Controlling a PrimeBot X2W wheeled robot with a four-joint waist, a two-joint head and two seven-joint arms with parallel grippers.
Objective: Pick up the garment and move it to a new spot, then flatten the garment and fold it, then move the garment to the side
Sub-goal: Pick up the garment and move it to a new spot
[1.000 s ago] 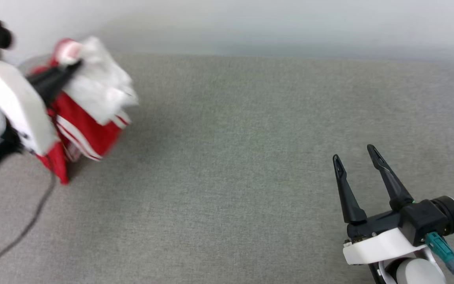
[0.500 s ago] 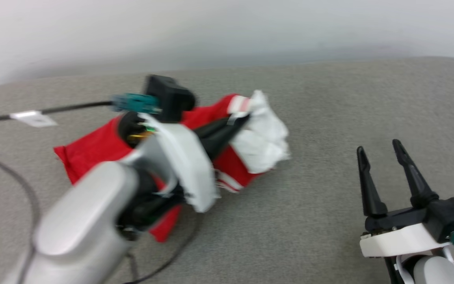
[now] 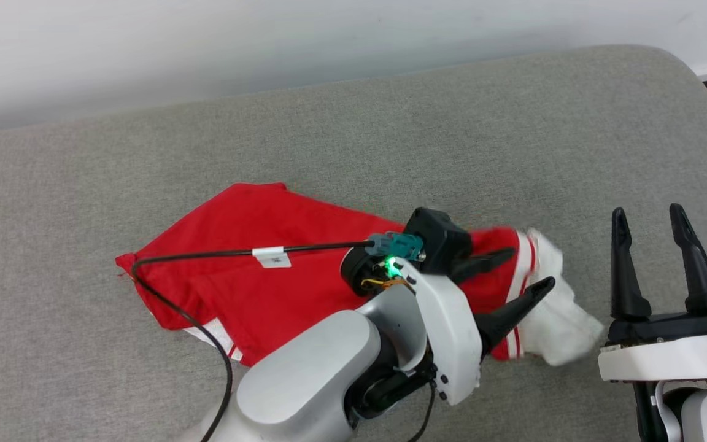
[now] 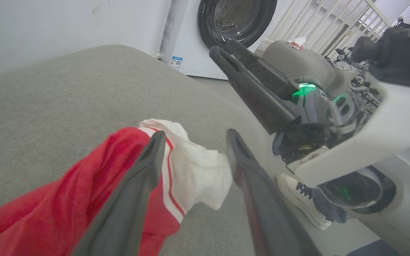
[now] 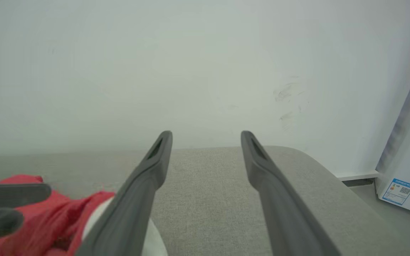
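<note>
Part-hiding the garment (image 3: 255,233), left gripper (image 3: 530,267) gapes.

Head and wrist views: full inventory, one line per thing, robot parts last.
garment: 1, red with a white sleeve, crumpled on the cushion
cushion: 1, grey, under the garment
wall: 1, white, behind the cushion
washer: 1, white with a dark door, past the cushion's end
shoe: 1, white with dark laces, low beside the cushion
cable: 1, black with a white tag, across the garment to the left wrist
left gripper: 1, dark fingers, open over the white sleeve
right gripper: 1, dark fingers, open, right of the sleeve
</note>
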